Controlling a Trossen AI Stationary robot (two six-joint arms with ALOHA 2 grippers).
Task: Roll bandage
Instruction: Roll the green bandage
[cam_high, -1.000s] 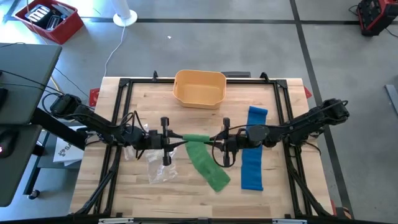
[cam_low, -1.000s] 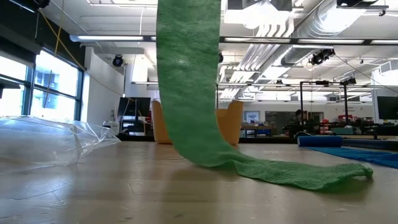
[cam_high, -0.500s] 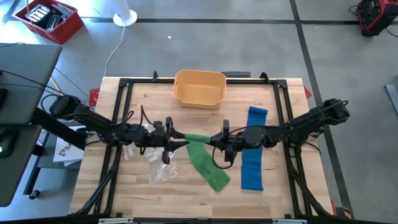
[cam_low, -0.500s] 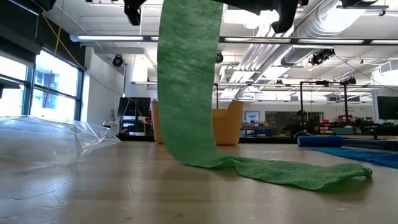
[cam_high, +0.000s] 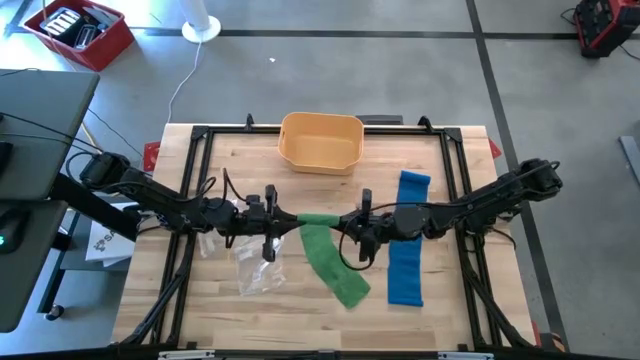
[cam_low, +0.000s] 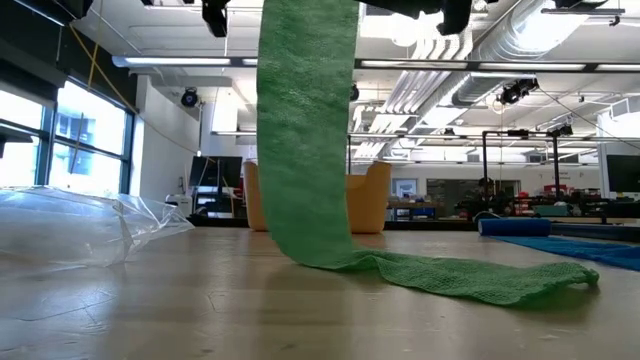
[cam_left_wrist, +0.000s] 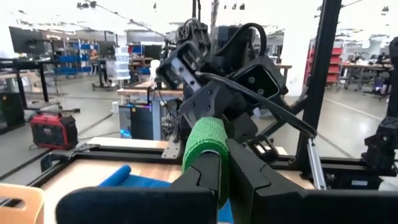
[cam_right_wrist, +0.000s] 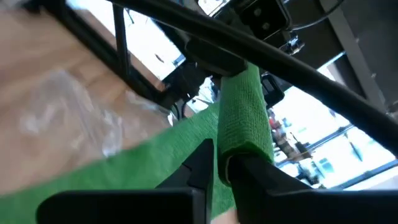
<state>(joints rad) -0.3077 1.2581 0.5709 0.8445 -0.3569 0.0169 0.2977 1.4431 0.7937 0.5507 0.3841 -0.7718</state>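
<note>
A green bandage (cam_high: 318, 222) is partly rolled into a short roll held above the table's middle between my two grippers. Its loose strip (cam_low: 305, 130) hangs down from the roll, and its tail end (cam_low: 480, 275) lies flat on the wooden table (cam_high: 230, 310). My left gripper (cam_high: 290, 221) comes from the table's left and is shut on the roll's left end. My right gripper (cam_high: 340, 226) comes from the right and is shut on the roll's other end. A blue bandage (cam_high: 405, 240) lies flat at the right. My left gripper pinches the green roll's left end (cam_left_wrist: 202, 140) between its two fingers (cam_left_wrist: 249, 168). The fingers lie level, coming from the table's left along the roll's axis. The roll is lifted clear; its strip hangs slack to the table. My right gripper pinches the roll's right end (cam_right_wrist: 239, 140) between its two fingers (cam_right_wrist: 202, 162). They come level from the table's right, along the roll. The roll stays lifted clear, with the loose strip hanging below it.
An orange basket (cam_high: 320, 140) stands at the table's far middle. A crumpled clear plastic bag (cam_high: 255, 270) lies left of the green tail. The black frame (cam_high: 190, 160) runs along the table's edges.
Both grippers have rolled about the roll's axis while staying almost in place; dark gripper parts now show at the top of the low view. The hanging strip has shifted slightly sideways; its tail has stayed on the table.
</note>
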